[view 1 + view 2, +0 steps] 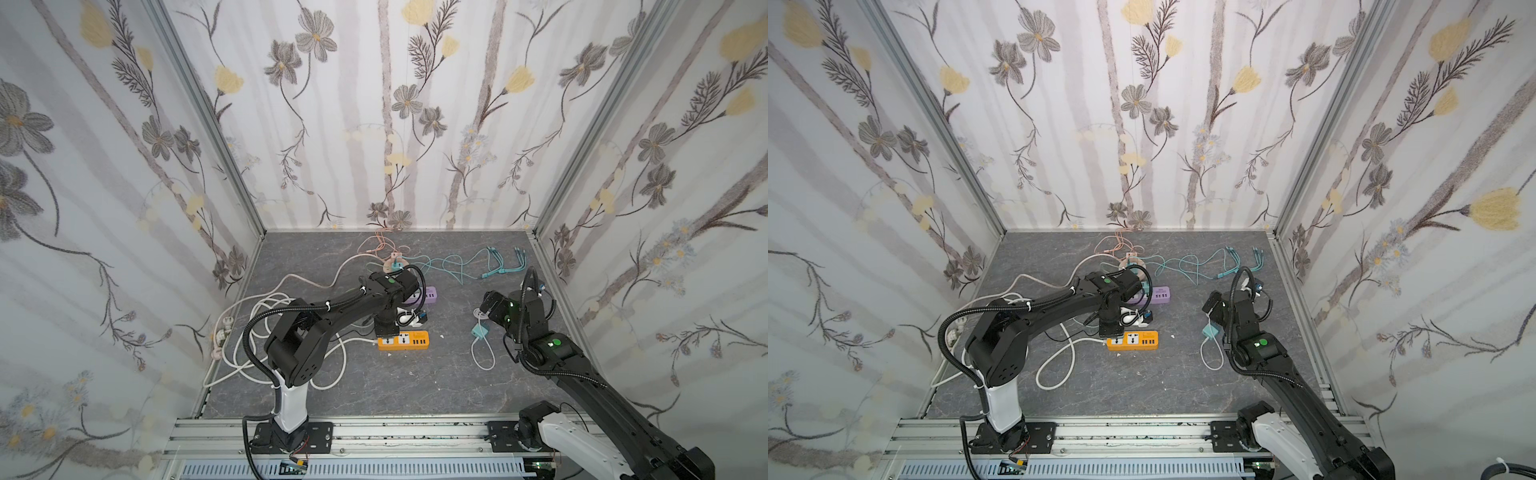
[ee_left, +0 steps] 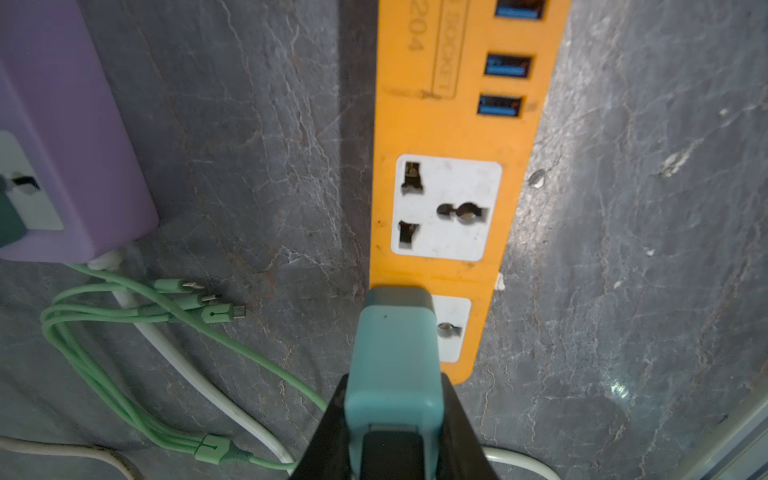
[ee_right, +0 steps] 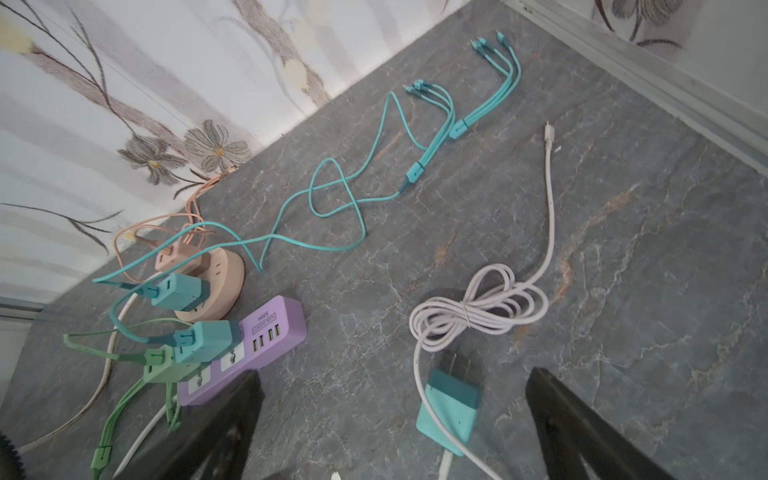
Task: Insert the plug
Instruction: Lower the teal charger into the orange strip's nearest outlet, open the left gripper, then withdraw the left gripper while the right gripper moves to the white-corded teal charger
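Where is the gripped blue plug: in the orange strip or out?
Seems in: the blue plug sits on the end socket of the orange strip, no prongs showing.

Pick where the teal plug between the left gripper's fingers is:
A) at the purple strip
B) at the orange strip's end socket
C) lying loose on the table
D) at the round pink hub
B: in the left wrist view, the teal plug flanked by the left gripper covers part of the end socket of the orange strip, apart from the purple strip.
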Controlling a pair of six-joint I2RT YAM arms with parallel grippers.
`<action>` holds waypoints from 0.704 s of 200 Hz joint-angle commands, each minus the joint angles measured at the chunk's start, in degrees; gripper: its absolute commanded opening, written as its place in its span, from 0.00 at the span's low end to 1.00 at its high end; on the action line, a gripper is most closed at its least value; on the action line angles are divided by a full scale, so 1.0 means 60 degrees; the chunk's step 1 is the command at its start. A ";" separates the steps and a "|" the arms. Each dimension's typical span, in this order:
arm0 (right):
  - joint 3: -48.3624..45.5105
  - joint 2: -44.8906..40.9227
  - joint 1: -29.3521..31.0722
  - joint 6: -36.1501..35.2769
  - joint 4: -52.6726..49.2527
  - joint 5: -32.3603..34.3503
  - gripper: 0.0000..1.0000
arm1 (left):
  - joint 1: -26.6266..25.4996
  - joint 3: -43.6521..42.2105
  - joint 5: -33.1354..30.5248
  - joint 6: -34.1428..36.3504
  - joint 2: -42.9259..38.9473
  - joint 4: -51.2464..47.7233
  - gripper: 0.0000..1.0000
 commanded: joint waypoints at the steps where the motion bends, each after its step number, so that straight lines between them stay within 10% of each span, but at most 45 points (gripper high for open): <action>1: -0.0207 0.0115 -0.0104 0.0663 -0.0524 -0.0584 0.99 | 0.0025 0.0005 -0.0189 -0.0204 -0.0073 0.0142 0.40; 102: 0.0078 0.2438 -0.0190 -0.0051 -0.0163 -0.1372 0.98 | 0.0207 -0.0841 0.1856 -0.0814 -0.2299 0.2751 0.69; 141: 0.0921 0.4096 -0.0252 -0.0529 -0.0363 -0.1372 0.81 | 0.0523 -0.2486 0.1717 -0.2451 -0.3844 0.5752 1.00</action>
